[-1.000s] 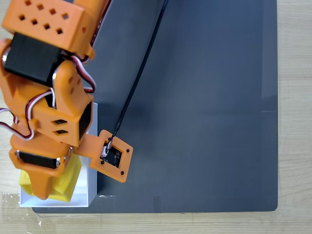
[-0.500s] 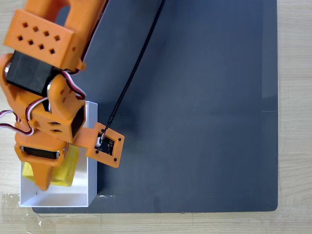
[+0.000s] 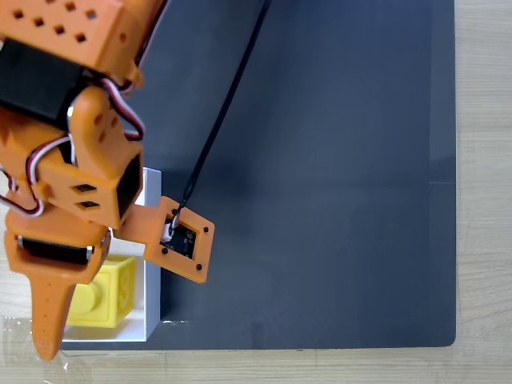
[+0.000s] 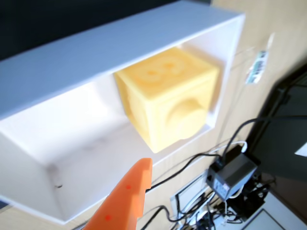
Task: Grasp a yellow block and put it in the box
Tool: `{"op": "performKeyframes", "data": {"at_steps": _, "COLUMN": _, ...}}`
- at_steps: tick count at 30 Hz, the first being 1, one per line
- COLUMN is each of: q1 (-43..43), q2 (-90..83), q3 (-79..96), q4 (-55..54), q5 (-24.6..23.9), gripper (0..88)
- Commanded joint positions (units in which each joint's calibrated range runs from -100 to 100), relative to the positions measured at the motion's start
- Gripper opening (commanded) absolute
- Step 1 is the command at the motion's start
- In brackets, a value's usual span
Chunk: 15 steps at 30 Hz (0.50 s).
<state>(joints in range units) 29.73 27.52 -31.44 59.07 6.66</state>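
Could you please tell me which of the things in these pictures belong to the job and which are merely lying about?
Belonging to the job:
yellow block, resting inside the box
white box
gripper, over the box's edge

Just lying about:
dark mat
black cable
wooden tabletop

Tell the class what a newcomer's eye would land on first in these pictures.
The big orange arm fills the left of the fixed view, over the edge of a dark mat. Below it, the yellow block sits inside the white box at the lower left. In the wrist view the block rests in a corner of the box.
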Motion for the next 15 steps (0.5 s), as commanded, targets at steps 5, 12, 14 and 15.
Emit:
{"op": "performKeyframes", "data": {"at_steps": 5, "q1": -10.46, "q2": -25.48, "q3": 1.63, "q4": 19.38, "q5": -9.38, "gripper": 38.6}}
{"op": "performKeyframes", "data": {"at_steps": 12, "q1": -17.36, "q2": -48.62, "q3": 24.43, "q4": 19.47, "q5": -12.43, "gripper": 6.0}}
{"op": "performKeyframes", "data": {"at_steps": 14, "q1": -18.20, "q2": -55.48, "q3": 33.83, "q4": 17.03, "q5": -12.37, "gripper": 0.6}}
{"op": "performKeyframes", "data": {"at_steps": 15, "q1": -18.88, "q2": -58.96, "q3": 39.17, "q4": 15.72, "q5": -12.37, "gripper": 1.1}}
